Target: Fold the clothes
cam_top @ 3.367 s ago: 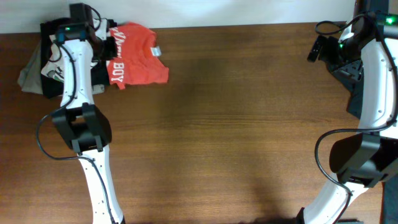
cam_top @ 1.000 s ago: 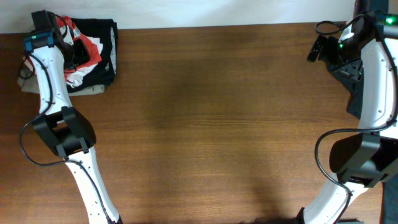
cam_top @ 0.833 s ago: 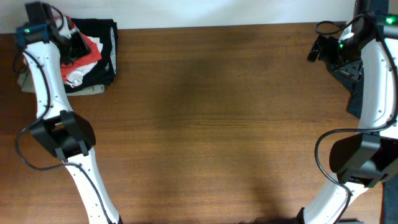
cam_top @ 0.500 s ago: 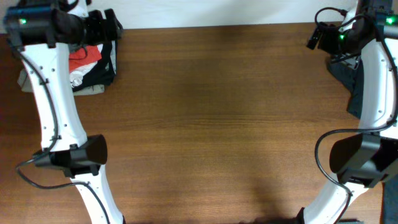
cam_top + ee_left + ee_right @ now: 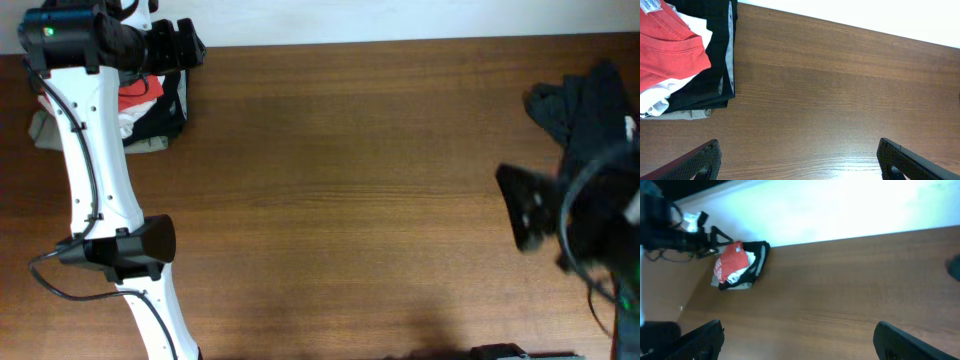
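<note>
Overhead, the red-orange cotton T-shirt [image 5: 138, 90] lies folded atop a stack of black, white and beige garments [image 5: 165, 115] at the brown wooden table's [image 5: 350, 200] far left corner, close to its back edge. Left pincer [image 5: 797, 150] and right pincer [image 5: 797, 330] both gape wide, holding nothing. Folding of this piece looks finished. The next move probably calls for fetching from the dark crumpled heap [image 5: 585, 100] by the right edge. The table's broad middle offers spreading room.

Red-orange T-shirt [image 5: 667, 42] atop folded pile

text: none legible | white label [image 5: 650, 5] on red T-shirt [image 5: 671, 50]: print too small to read
</note>
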Robot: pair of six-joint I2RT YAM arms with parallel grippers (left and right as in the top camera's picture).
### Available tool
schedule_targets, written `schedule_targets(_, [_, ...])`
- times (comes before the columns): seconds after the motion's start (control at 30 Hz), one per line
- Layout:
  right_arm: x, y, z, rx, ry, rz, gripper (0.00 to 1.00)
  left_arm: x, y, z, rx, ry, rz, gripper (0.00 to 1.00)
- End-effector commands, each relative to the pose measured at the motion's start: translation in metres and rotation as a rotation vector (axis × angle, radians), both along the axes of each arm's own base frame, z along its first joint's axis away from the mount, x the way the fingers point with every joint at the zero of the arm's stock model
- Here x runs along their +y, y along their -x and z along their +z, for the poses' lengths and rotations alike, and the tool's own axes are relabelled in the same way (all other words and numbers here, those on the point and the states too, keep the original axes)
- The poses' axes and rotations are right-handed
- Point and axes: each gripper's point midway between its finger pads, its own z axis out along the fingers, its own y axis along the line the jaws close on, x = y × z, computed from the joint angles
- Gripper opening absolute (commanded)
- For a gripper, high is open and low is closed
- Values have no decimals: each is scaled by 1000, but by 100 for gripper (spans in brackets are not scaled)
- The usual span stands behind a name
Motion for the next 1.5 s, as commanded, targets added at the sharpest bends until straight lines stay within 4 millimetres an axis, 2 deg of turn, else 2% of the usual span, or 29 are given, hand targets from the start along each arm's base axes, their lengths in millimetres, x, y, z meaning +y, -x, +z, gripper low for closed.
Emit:
schedule_targets(0.0, [-2,37,-2,-21,15,8,99,0,0,-1,3,0,-6,99])
schedule_targets(0.07, [-9,67,-17,20,32,-18,99,0,0,-1,3,0,-6,99])
schedule_targets(0.13, [-9,73,-19,-3,78,10,99,0,0,-1,3,0,-6,99])
schedule_targets(0.2, [-13,68,-32,20,140,16,99,0,0,-1,3,0,-6,99])
schedule_targets(0.23, [-19,61,-43,50,163,-19,99,0,0,-1,3,0,-6,99])
schedule_targets(0.3, [-19,49,-61,37,163,-22,99,0,0,-1,3,0,-6,99])
schedule_targets(0.37, [-18,38,-87,-6,160,-25,99,0,0,-1,3,0,-6,99])
schedule_targets(0.4, [-18,31,-114,-48,156,-28,99,0,0,-1,3,0,-6,99])
schedule_targets(0.43, [-17,27,-129,-65,162,-26,99,0,0,-1,3,0,-6,99])
schedule_targets(0.53, [-15,3,-199,-193,165,-24,99,0,0,-1,3,0,-6,99])
schedule_targets(0.57, [-14,-6,-216,-251,159,-27,99,0,0,-1,3,0,-6,99])
schedule_targets(0.67, [-10,-25,-249,-390,144,-28,99,0,0,-1,3,0,-6,99])
schedule_targets(0.73, [-8,-36,-263,-510,132,-31,99,0,0,-1,3,0,-6,99])
schedule_targets(0.97, [-9,-48,-267,-721,116,-58,99,0,0,-1,3,0,-6,99])
schedule_targets(1.1, [-11,-49,-270,-708,119,-70,99,0,0,-1,3,0,-6,99])
schedule_targets(1.27, [-11,-53,-300,-581,132,-61,99,0,0,-1,3,0,-6,99])
schedule_targets(1.37, [-11,-53,-331,-457,143,-49,99,0,0,-1,3,0,-6,99])
schedule_targets(1.47, [-11,-53,-330,-459,142,-50,99,0,0,-1,3,0,-6,99])
